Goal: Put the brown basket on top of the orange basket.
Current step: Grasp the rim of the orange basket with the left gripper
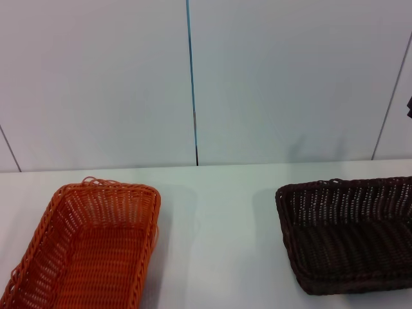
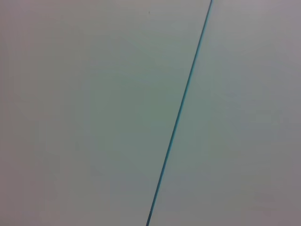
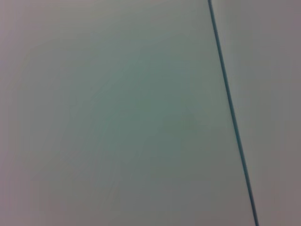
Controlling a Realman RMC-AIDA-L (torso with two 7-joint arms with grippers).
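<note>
The orange basket (image 1: 87,248) lies on the white table at the front left in the head view, empty, with its near end cut off by the frame edge. The brown basket (image 1: 351,235) lies on the table at the front right, empty, with its right end cut off by the frame edge. The two baskets stand well apart with bare table between them. Neither gripper shows in any view. Both wrist views show only a plain pale wall with a thin dark seam line.
A white table (image 1: 219,219) carries both baskets. A pale panelled wall (image 1: 129,84) with a dark vertical seam (image 1: 192,77) stands behind the table. A small dark shape (image 1: 409,106) shows at the far right edge.
</note>
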